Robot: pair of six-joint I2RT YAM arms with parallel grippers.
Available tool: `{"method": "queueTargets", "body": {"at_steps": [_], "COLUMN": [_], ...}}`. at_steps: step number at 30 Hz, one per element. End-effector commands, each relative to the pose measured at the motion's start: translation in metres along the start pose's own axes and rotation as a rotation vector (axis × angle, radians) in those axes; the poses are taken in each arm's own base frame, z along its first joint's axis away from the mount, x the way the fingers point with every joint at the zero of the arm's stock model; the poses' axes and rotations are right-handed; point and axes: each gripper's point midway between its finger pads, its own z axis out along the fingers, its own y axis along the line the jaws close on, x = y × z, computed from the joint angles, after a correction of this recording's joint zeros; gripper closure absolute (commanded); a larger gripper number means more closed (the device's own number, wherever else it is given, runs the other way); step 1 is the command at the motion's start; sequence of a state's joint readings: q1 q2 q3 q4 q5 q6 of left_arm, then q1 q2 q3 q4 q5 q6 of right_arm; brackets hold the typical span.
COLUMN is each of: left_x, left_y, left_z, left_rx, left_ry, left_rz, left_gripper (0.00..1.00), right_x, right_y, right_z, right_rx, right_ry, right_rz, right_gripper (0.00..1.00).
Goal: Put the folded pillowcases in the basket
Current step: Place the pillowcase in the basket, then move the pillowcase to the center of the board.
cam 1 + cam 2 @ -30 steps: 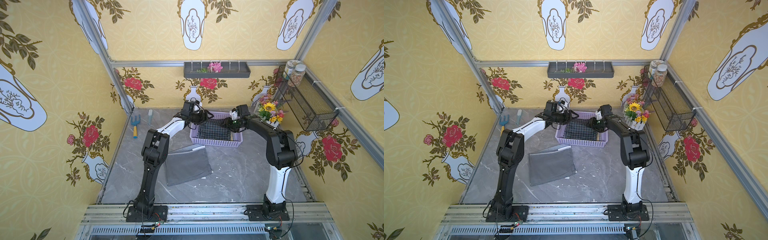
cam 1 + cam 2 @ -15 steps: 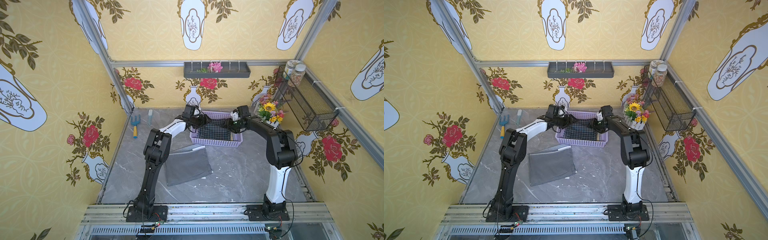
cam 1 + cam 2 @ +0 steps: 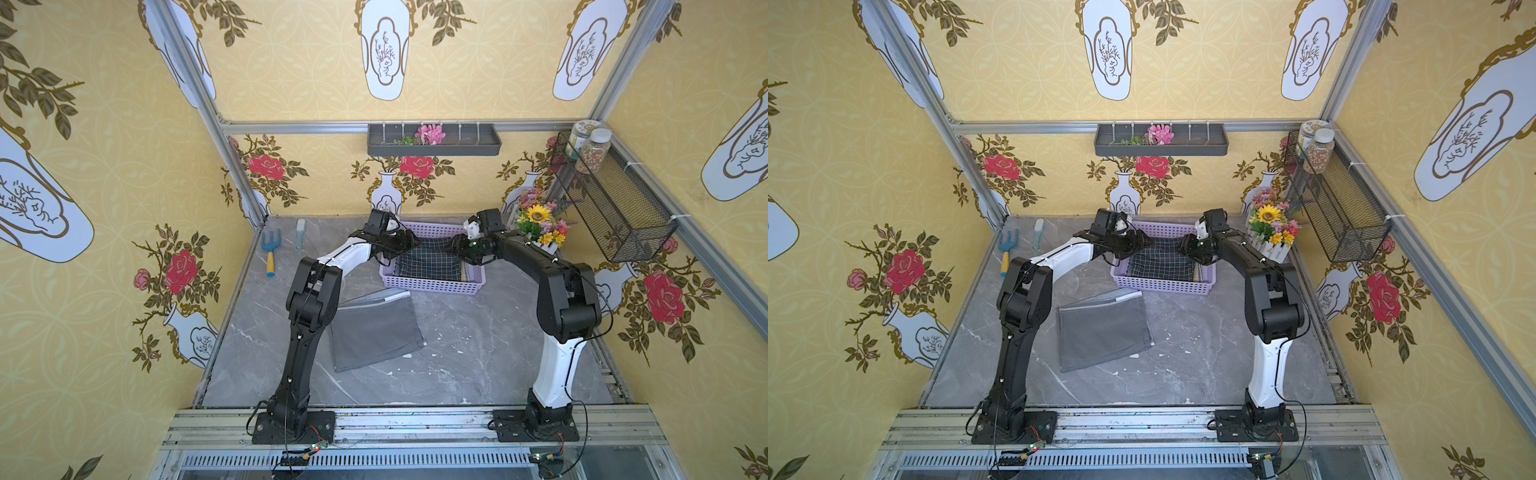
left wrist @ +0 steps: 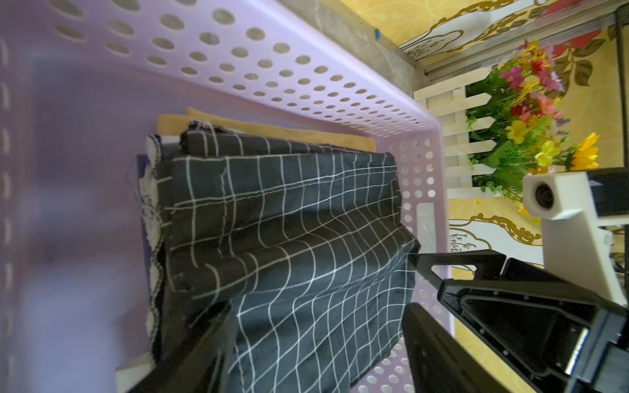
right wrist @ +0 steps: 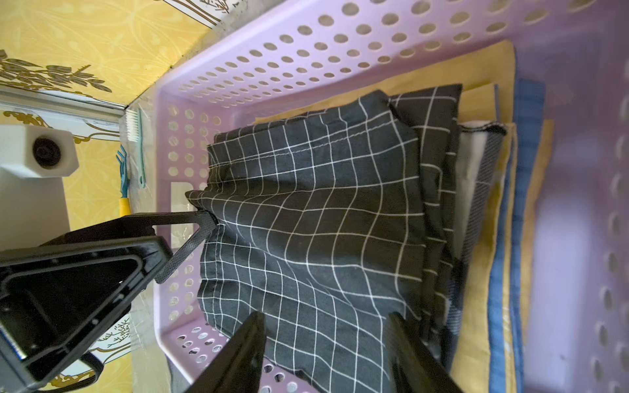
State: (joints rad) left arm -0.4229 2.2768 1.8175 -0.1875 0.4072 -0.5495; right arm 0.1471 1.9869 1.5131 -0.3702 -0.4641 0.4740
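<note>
Left gripper (image 3: 409, 244) shifted over basket (image 3: 432, 286), jaws apart, checked pillowcase (image 3: 428, 259) inside

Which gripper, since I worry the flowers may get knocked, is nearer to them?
Right. The right gripper is over the end of the basket beside the flowers; the left gripper is over its opposite end, away from them.

2 overhead, 2 close on basket (image 4: 211, 44)

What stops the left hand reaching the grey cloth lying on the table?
Likely nothing, so yes: the grey cloth lies flat beside that arm, uncovered, and the left hand at the basket looks open.
</note>
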Motion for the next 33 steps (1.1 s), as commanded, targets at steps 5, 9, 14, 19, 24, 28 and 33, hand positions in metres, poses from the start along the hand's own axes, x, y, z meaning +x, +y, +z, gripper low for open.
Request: {"method": "queueTargets", "body": {"at_steps": [5, 9, 14, 19, 24, 28, 33], "left_x": [-0.017, -0.016, 0.007, 0.043, 0.078, 0.105, 0.137], "left_y": [-0.030, -0.037, -0.022, 0.011, 0.041, 0.065, 0.086], "left_z": [-0.043, -0.075, -0.118, -0.158, -0.196, -0.219, -0.237], "left_rx": [0.011, 0.005, -0.054, -0.184, -0.295, -0.378, -0.414], "left_ry": [-0.115, -0.186, -0.263, -0.315, -0.369, -0.390, -0.405], "left_rz": [0.059, 0.067, 0.050, 0.031, 0.002, -0.025, -0.082], "left_gripper": [0.00, 0.00, 0.00, 0.00, 0.00, 0.00, 0.00], "right_x": [-0.003, 0.008, 0.037, 0.077, 0.118, 0.150, 0.182], "right_y": [0.016, 0.025, 0.040, 0.059, 0.076, 0.083, 0.080], "right_z": [-0.027, -0.041, -0.053, -0.057, -0.058, -0.051, -0.035], "right_rx": [-0.012, -0.013, -0.001, 0.003, -0.001, 0.001, 0.039], "right_ry": [-0.052, -0.057, -0.048, -0.010, 0.026, 0.069, 0.125], "right_rz": [-0.046, -0.081, -0.151, -0.220, -0.277, -0.308, -0.328], "right_gripper": [0.40, 0.39, 0.39, 0.39, 0.38, 0.38, 0.38]}}
